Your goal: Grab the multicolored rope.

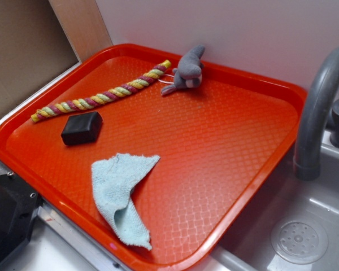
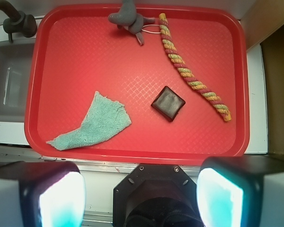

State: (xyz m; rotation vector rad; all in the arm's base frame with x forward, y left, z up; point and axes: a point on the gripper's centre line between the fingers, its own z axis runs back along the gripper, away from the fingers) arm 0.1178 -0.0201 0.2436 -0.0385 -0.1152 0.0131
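The multicolored rope [image 1: 101,97] [image 2: 193,78], twisted from yellow, pink-red and pale green strands, lies stretched out diagonally along the far left part of the red tray [image 1: 226,152] [image 2: 75,56]. My gripper [image 2: 141,196] is high above the tray's near edge, well apart from the rope. Its two fingers [image 2: 61,201] stand wide apart at the bottom of the wrist view with nothing between them. The gripper does not show in the exterior view.
A black block [image 1: 82,127] [image 2: 168,103] sits beside the rope. A light blue cloth [image 1: 121,195] [image 2: 92,124] lies crumpled near the tray's front. A grey plush toy [image 1: 187,70] [image 2: 128,20] rests at the far edge. A sink [image 1: 305,237] with a grey faucet [image 1: 319,107] adjoins the tray.
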